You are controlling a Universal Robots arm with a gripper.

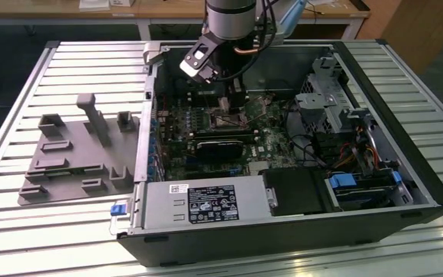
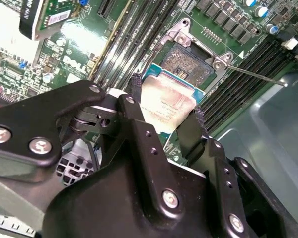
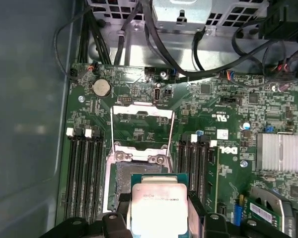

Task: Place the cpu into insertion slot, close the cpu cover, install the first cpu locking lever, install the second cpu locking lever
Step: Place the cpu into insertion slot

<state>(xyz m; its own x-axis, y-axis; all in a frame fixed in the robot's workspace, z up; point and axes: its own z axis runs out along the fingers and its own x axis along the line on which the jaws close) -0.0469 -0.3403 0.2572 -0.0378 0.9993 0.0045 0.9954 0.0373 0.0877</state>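
Pinched by two opposite edges in the black gripper [image 2: 165, 103], over the square black silver-rimmed insertion slot [image 2: 188, 64] mid green circuit board [image 3: 228, 168]: small flat silver-grey metal cpu [image 2: 164, 109], likely light, stiff, slick, fragile underneath.

1. The cpu [image 2: 161, 111] has a pale silver-grey face with a green border.
2. The gripper [image 2: 166, 101] is black.
3. The insertion slot [image 2: 188, 64] is dark, rimmed in silver.
4. The circuit board [image 3: 213, 101] is green.
5. The table [image 1: 90, 63] is pale grey, striped with slats.

End effector [image 2: 166, 102] clamping cpu [image 2: 169, 99], insertion slot [image 2: 188, 64] close by — uncovered
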